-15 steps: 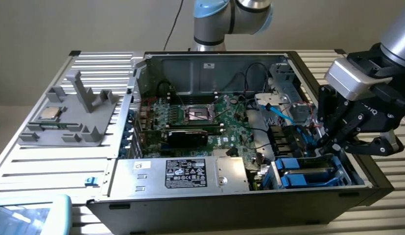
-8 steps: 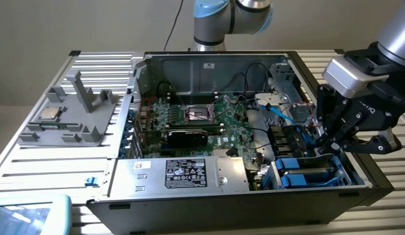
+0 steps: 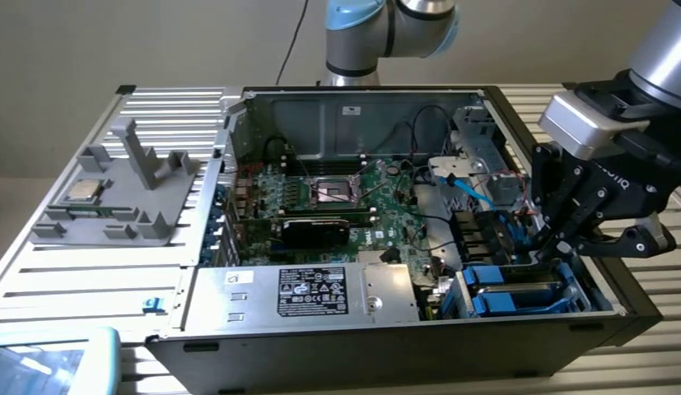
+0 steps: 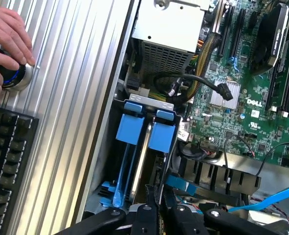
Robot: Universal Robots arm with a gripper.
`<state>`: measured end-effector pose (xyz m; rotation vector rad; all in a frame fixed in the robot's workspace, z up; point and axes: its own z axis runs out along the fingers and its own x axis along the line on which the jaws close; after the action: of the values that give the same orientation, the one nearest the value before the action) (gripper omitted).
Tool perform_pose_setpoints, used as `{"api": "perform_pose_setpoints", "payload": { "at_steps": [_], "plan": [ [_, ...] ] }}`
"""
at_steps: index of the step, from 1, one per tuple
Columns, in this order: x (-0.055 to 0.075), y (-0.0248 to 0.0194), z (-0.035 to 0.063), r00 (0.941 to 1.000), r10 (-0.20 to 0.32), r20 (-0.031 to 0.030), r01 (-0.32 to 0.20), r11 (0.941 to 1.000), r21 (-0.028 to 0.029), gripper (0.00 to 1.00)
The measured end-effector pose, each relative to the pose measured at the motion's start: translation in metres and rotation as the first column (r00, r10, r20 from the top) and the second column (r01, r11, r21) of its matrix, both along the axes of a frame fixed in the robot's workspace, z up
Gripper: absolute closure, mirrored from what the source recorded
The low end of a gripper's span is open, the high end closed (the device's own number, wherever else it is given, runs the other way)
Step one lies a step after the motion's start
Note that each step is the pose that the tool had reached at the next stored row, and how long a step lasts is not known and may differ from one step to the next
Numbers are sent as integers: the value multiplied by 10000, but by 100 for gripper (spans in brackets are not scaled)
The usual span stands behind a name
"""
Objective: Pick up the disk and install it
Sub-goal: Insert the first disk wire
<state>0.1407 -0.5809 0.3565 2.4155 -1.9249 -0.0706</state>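
Noting disk (image 4: 134, 131) standing on edge in drive bay (image 4: 149, 101) of open computer case (image 3: 428, 350). Judging it dense, rigid, shock-sensitive; favouring a hold on the blue frame sides. Seeing gripper (image 4: 157, 197) hovering just beside, nearly closed, empty.

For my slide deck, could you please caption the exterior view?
Black robot gripper at the drive bay of an open black computer case, over the blue-framed silver disk.
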Motion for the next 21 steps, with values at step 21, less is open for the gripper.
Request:
{"api": "perform_pose_setpoints", "payload": {
  "at_steps": [21],
  "plan": [
    [-25,5,0,9998,-205,0,205,9998,-14,84]
  ]
}}
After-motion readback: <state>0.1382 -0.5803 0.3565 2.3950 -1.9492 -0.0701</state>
